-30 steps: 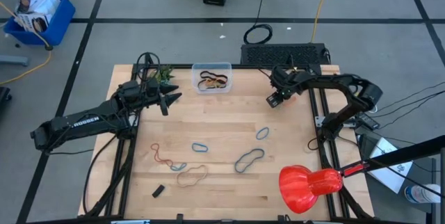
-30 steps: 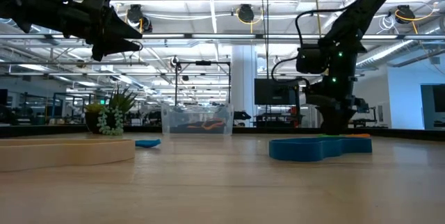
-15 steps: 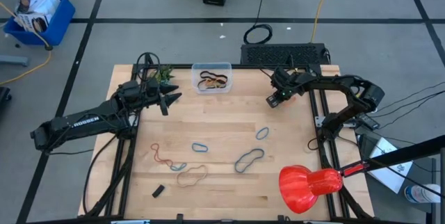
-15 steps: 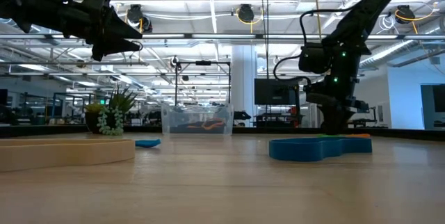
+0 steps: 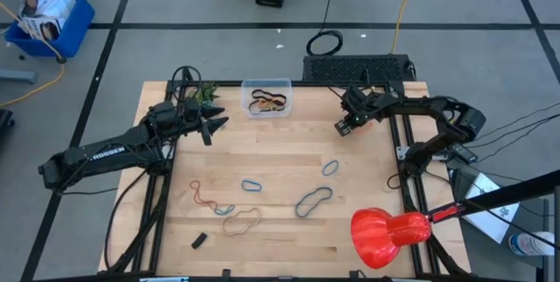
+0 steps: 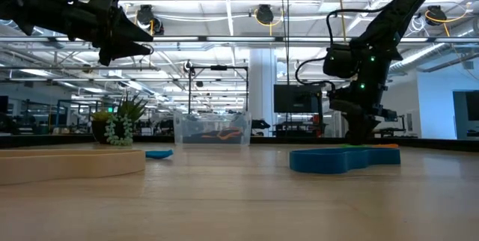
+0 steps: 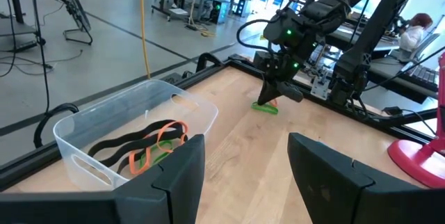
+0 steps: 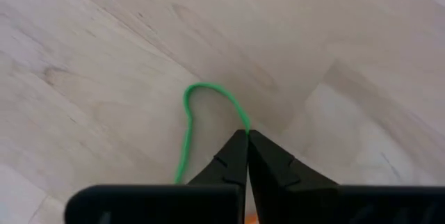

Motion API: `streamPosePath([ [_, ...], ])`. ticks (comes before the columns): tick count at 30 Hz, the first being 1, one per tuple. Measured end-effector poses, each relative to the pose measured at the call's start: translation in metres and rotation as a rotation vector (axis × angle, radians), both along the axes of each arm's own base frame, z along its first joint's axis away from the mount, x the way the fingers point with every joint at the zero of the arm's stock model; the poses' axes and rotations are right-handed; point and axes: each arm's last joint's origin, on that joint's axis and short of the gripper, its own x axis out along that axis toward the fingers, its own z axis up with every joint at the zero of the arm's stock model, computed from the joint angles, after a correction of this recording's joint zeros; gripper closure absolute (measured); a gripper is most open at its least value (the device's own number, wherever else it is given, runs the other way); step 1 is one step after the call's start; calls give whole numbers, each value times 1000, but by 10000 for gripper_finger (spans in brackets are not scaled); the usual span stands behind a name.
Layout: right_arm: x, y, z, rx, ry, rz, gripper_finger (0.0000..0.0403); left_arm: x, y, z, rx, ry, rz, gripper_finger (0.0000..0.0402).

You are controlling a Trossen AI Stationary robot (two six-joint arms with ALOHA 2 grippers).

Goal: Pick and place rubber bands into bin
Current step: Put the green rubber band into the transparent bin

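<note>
Over at the right of the bench (image 5: 280, 155), the right tool (image 8: 247, 135) is pinched tight on a green rubber band (image 8: 186, 123) lying on the wood. The left tool (image 7: 243, 175) hangs wide apart near the clear bin (image 5: 267, 98), upper centre, which holds several bands.

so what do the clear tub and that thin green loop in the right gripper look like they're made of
The clear rectangular tub: likely thin glossy plastic, since the bands inside show through its walls. The thin green loop pinched by the right gripper: probably rubber, matte, lying in a limp curve on the wood.
</note>
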Motion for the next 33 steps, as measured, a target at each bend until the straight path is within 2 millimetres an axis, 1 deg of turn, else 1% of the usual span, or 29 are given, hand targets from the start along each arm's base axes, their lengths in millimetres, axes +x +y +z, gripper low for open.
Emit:
streamPosePath([
  [3,3,-2,14,-65,-110,-1,402,0,0,0,2,1,0,188],
  [8,10,-5,56,-222,-389,36,402,0,0,0,5,1,-1,188],
  [11,12,-5,84,-342,-577,40,403,0,0,0,5,1,-1,188],
  [18,10,-4,132,-602,-858,65,403,0,0,0,4,2,-1,188],
  [21,11,-5,142,-667,-932,70,403,0,0,0,5,2,-1,188],
  [25,11,-5,145,-688,-965,69,403,0,0,0,4,2,-1,188],
  [29,14,-5,147,-699,-991,138,403,0,0,0,4,1,-1,188],
  [33,18,-6,156,-727,-1045,166,403,0,0,0,6,2,-1,188],
])
